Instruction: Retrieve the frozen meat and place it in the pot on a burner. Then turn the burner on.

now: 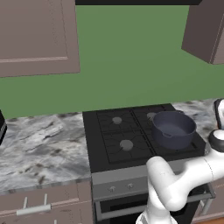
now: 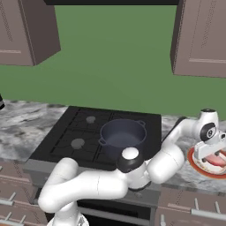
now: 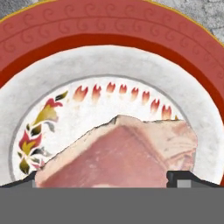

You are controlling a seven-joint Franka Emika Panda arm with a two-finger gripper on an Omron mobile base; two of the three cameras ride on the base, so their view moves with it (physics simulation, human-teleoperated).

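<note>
The frozen meat point(image 3: 118, 153) is a pinkish-red slab with a paler edge, lying on a red-rimmed patterned plate point(image 3: 109, 26). My gripper point(image 3: 105, 181) hangs close above it, open, one fingertip point(image 3: 183, 179) at each end of the slab, not closed on it. From the right base view, the gripper point(image 2: 211, 152) points down over the meat point(image 2: 216, 160) on the plate point(image 2: 193, 160), right of the stove. The dark blue-grey pot point(image 2: 122, 134) point(image 1: 174, 129) stands empty on the stove's front right; the burner under it is hidden.
The black stove point(image 1: 105, 135) has bare grey burner caps point(image 1: 126, 144) on its left side, and knobs point(image 1: 113, 189) along its front panel. Marble counter point(image 1: 39, 144) runs to the left. Wall cabinets point(image 2: 201, 35) hang above. My arm reaches across the stove's front edge.
</note>
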